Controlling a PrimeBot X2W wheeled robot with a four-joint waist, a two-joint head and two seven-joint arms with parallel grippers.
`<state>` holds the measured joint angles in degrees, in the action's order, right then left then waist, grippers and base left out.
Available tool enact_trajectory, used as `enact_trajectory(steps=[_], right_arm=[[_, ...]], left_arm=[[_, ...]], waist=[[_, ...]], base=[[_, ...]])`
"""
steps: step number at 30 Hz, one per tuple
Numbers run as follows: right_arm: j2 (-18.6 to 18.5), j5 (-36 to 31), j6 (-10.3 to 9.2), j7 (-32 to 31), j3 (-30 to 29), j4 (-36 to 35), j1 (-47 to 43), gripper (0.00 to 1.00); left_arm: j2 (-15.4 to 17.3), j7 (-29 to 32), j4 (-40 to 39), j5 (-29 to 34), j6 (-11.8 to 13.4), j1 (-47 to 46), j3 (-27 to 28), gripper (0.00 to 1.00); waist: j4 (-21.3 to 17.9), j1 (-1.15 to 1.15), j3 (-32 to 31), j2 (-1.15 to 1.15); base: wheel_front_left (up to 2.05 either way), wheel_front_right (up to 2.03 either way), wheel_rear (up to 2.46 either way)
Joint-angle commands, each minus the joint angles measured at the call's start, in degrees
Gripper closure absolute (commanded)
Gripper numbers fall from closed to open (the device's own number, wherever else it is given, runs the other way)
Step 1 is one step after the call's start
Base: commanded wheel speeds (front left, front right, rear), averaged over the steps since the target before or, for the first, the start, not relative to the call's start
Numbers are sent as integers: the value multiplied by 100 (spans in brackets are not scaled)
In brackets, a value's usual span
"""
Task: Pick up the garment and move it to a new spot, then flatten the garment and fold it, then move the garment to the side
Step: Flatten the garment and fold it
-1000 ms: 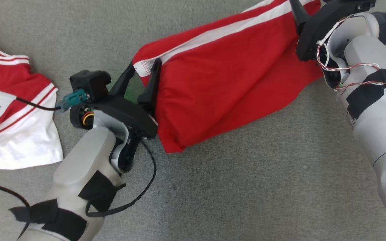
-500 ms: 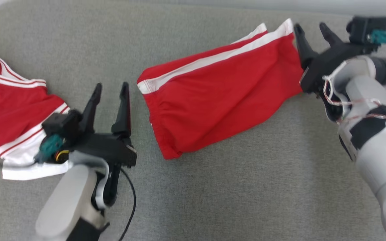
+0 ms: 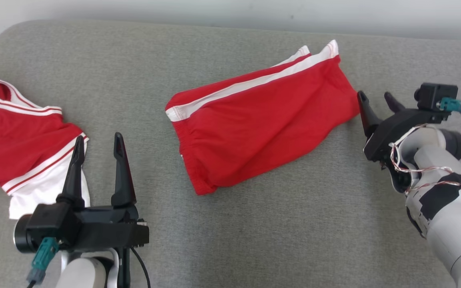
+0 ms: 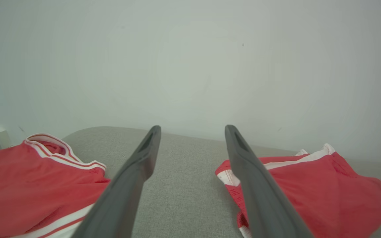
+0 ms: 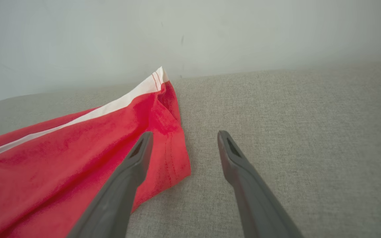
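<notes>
Apparently the fold is done: the red shorts (image 3: 254, 124) are lying doubled over, white stripe along the far edge, and neither claw is holding them. I am judging the step in hand to be the last one, moving them aside; not yet begun.

Head view: the left claw (image 3: 99, 137) is pointing up the frame, fingers spread, released, nothing between them. The waistband end of the shorts is sitting ahead of it and to its right, apart. A second red-and-white shirt (image 3: 10, 140) is lying just to its left, its white hem showing behind the left finger. The right claw (image 3: 374, 95) is angling up and leftward, also released; the leg-hem end is lying just left of its tips, near, not touching.

Left wrist view: both fingers are reaching over bare grey cushion (image 4: 184, 185); shorts beyond the right finger, shirt beyond the left.

Right wrist view: the hem corner is showing behind the left finger; contact cannot be told. The red end of the shorts is filling about half the gap between the fingers; bare cushion is lying in the rest and to the right.

Next move, as I judge it: the right claw alone is needing to go to its own near end and adjust it, the left staying away, open and empty, or the fold is likely slipping open.
</notes>
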<state>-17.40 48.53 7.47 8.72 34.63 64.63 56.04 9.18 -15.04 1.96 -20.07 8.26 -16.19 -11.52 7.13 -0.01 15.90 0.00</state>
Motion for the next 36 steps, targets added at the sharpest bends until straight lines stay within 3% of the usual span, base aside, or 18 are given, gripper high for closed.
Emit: enact_trajectory(steps=[1,17,18,19,28,36], right_arm=[[36,96,7,-22,-16,50,-106,0],[322,446,7,-423,-218,824,-1,0],[332,436,7,-448,-209,841,-10,62],[334,431,7,-455,-209,856,-23,100],[311,385,7,-157,-204,897,-205,100],[430,709,7,61,-82,151,-967,100]], left_arm=[[-60,-18,-53,56,-20,137,44,0],[-446,-19,123,297,-416,168,176,0],[-459,-19,139,306,-441,183,179,0],[-468,-19,154,316,-460,195,193,0],[-517,-19,309,407,-527,343,343,0],[-528,-19,404,489,-603,601,451,0]], waist=[[74,1,2,0],[652,1,11,0],[675,1,0,0],[696,1,-15,0],[658,1,-268,0],[335,1,-741,0]], base=[[0,0,0],[0,0,0],[0,0,0],[0,0,0],[0,0,0],[0,0,0]])
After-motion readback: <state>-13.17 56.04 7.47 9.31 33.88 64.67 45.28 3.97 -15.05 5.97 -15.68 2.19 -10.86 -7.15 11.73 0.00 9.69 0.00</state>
